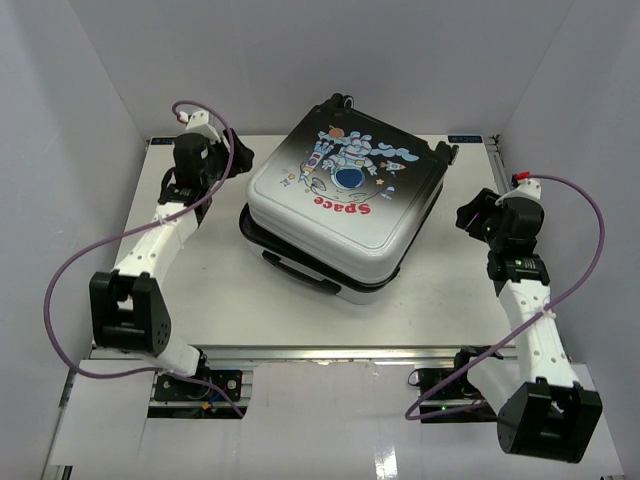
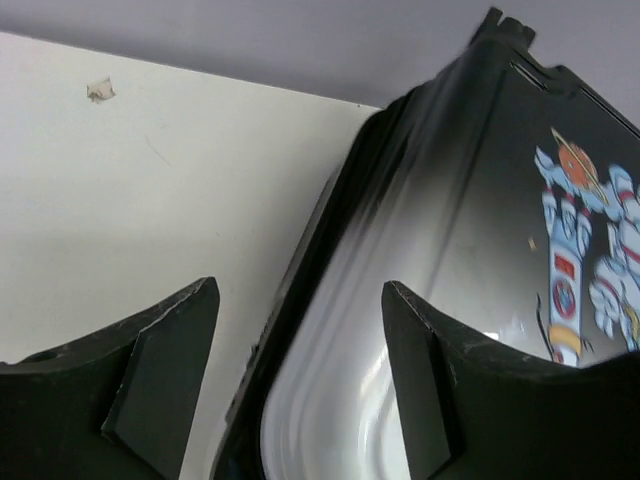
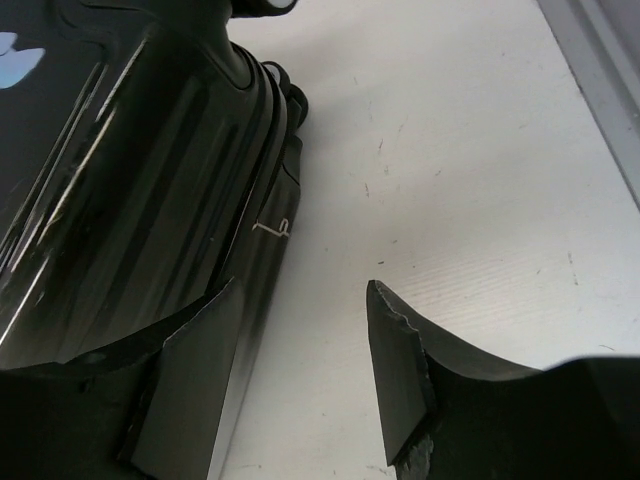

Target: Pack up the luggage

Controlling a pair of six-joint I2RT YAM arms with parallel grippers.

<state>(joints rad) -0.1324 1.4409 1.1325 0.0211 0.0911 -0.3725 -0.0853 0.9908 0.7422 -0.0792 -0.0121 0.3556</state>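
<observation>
The luggage (image 1: 345, 190) lies shut in the middle of the table, its black-to-white shell with the astronaut and red "Space" print facing up. My left gripper (image 1: 240, 163) is at its far left corner. In the left wrist view this gripper (image 2: 300, 300) is open, and its jaws stand either side of the luggage (image 2: 450, 230) rim without closing on it. My right gripper (image 1: 468, 215) is beside the luggage's right side. In the right wrist view it (image 3: 300, 300) is open over bare table, its left finger (image 3: 200, 370) close against the black shell (image 3: 130, 180).
The white table (image 1: 200, 300) is boxed in by pale walls on three sides. The luggage's black carry handle (image 1: 300, 272) faces the near edge. A small scrap (image 2: 100, 90) lies on the table past the left gripper. A zipper pull (image 3: 272, 230) hangs at the luggage's seam.
</observation>
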